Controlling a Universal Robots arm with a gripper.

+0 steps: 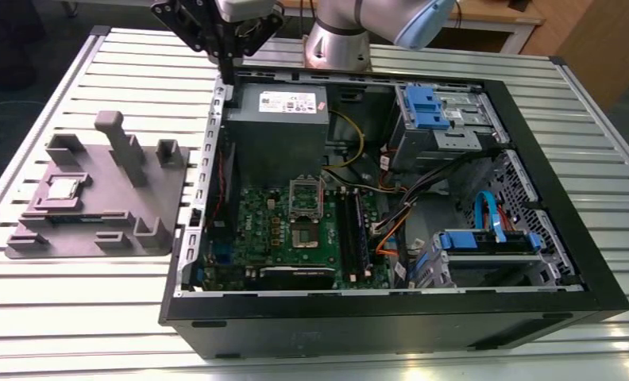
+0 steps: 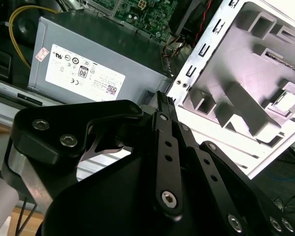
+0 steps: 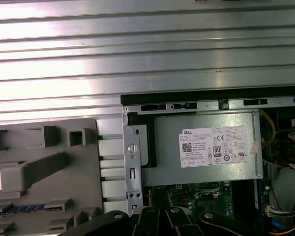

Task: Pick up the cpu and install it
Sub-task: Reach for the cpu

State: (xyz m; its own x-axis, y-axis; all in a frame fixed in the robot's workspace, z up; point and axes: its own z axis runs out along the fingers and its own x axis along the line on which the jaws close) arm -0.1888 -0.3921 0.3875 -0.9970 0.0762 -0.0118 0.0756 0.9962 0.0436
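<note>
Silvery cpu (image 1: 63, 188), one, on grey holder (image 1: 102, 222); fingers (image 2: 163, 110) pressed together, empty, near one case (image 1: 399, 309).

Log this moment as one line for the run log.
gripper: jaws shut, empty, above case edge by power supply | cpu: on grey tray beside case, not picked up
</note>
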